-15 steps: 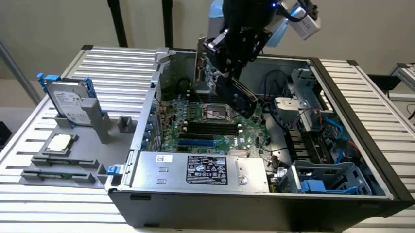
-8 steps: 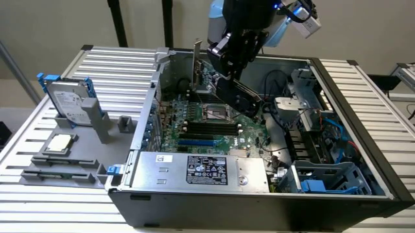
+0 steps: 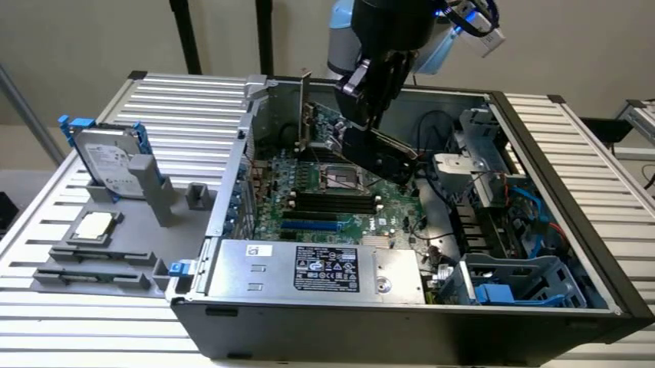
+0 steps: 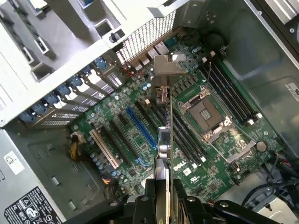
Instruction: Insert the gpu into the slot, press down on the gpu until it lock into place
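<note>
The hand (image 3: 366, 115) clamps the gpu (image 3: 384, 153) by its upper edge, on edge above the motherboard (image 3: 394, 203), so its lower edge faces the blue slot (image 4: 141, 133) below the hand.

Bare metal, matt plastic and lacquered circuit board in an opened computer case.

The gpu (image 3: 381, 151) has a plain dark face with a slight sheen, and in the wrist view its end bracket looks like bright bare metal. The gripper (image 4: 162, 189) is matt black. The slot (image 3: 310, 226) is smooth blue plastic, set in a green, lacquered-looking motherboard (image 3: 394, 201) beside black plastic memory strips (image 3: 333, 202) and a shiny metal processor socket (image 3: 343, 177). The near power-supply box (image 3: 256, 274) is dull silver sheet metal with a printed black label. The table (image 3: 174, 103) is ribbed, satin-finished aluminium. At the exterior view's left stand matt grey plastic holders (image 3: 92, 268).
</note>
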`<state>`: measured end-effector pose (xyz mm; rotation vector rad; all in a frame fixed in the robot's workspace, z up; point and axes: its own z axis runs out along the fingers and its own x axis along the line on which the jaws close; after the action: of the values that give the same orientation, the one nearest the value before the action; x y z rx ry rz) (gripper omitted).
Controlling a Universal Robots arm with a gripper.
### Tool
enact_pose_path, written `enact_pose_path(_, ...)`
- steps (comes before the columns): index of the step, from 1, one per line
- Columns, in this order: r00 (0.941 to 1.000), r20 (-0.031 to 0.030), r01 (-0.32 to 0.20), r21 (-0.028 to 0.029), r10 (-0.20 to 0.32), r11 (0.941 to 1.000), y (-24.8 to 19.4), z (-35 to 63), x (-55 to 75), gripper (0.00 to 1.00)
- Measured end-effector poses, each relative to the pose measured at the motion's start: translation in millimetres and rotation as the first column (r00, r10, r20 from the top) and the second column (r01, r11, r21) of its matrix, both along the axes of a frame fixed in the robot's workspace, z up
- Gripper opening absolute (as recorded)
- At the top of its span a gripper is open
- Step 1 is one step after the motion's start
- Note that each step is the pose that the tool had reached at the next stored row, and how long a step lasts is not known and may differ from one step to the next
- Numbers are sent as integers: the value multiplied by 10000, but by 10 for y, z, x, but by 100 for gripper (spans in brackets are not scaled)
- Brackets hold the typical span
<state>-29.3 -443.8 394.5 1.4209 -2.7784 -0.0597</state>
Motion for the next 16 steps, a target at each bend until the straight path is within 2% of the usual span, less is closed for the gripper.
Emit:
enact_pose_path(4, 9973, 34, -730, 0, 730, 9973, 0, -27, 0, 26)
enact_pose_path(8, 9894, 50, -1455, 0, 1455, 9894, 0, -58, 0, 26)
enact_pose_path(12, 9764, 64, -2160, 34, 2160, 9764, 0, -92, -1, 26)
enact_pose_path(16, 9581, 86, -2864, 82, 2863, 9581, 0, -128, -1, 26)
